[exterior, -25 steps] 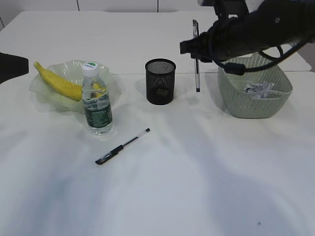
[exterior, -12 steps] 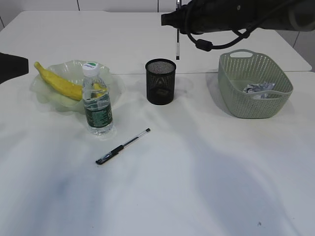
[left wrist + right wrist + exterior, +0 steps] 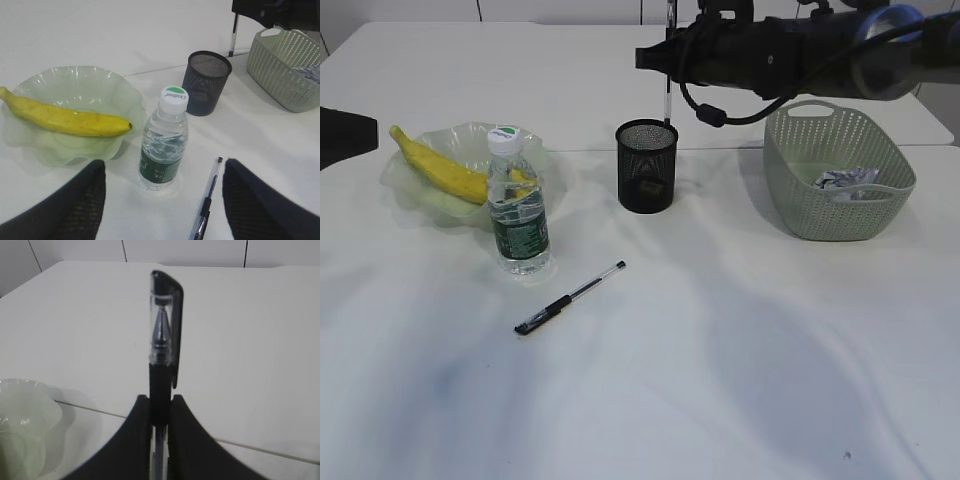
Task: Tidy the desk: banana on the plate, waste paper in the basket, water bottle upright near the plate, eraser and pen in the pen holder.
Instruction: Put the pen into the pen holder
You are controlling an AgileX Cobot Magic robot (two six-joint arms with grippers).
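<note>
Right gripper (image 3: 159, 415) is clamping a capped pen (image 3: 162, 345) upright, hanging it over the back rim of the mesh pen holder (image 3: 646, 166). The tip looks to be sitting at or just past the rim, but I can't tell if it's inside or behind it from the exterior angle. The risk as I'm reading it: a release while the tip is off-centre means the pen is clipping the rim and toppling outside, or knocking over the light holder. Left gripper (image 3: 162, 200) is hanging wide open and empty well off to the left of the second pen (image 3: 568, 297), which is lying flat on the table (image 3: 720, 350) just beside the upright water bottle (image 3: 519, 205); a sloppy descent there is bumping the bottle over toward the plate (image 3: 420, 195).
</note>
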